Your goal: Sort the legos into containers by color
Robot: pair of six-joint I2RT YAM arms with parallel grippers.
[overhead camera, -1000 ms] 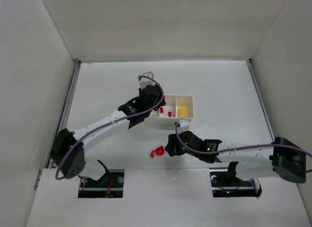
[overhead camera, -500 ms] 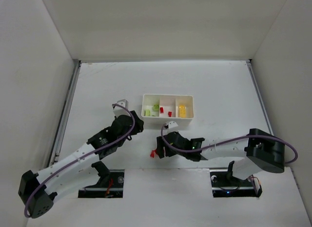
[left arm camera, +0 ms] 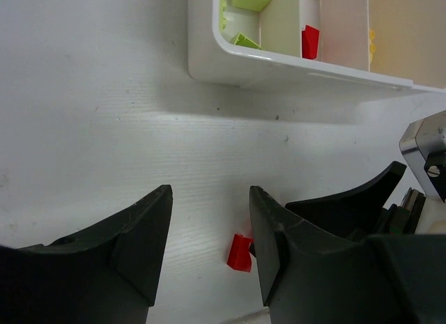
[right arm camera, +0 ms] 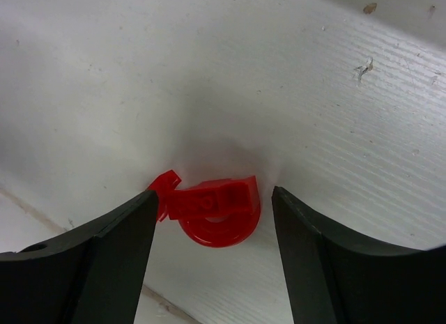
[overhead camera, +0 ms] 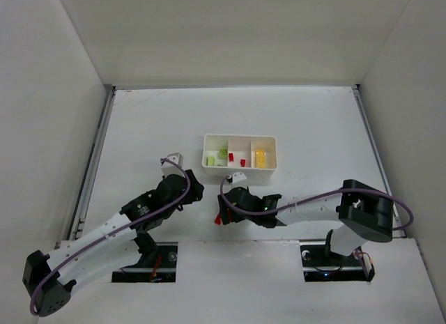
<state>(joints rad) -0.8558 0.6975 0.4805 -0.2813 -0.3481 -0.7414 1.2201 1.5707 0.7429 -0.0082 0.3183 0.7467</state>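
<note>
The white tray (overhead camera: 239,173) holds light green legos (overhead camera: 221,155) in its left container, red ones (overhead camera: 232,157) in the middle and a yellow one (overhead camera: 260,157) on the right. A red lego cluster (overhead camera: 219,219), a rounded piece with a brick on it (right arm camera: 216,211), lies on the table in front of the tray. My right gripper (right arm camera: 214,195) is open and straddles it, the left finger close to a separate small red lego beside it. My left gripper (left arm camera: 209,198) is open and empty, left of that spot, with the red lego (left arm camera: 240,253) just beyond its fingers.
The tray's near wall (left arm camera: 279,66) shows in the left wrist view, with green and red legos inside. The right arm's dark body (left arm camera: 348,205) sits close to the right of my left fingers. A table edge seam (right arm camera: 42,205) runs under the right gripper.
The left arm has pulled back from the tray to the near left. The right gripper has slid left over the red lego and its jaws have widened.
</note>
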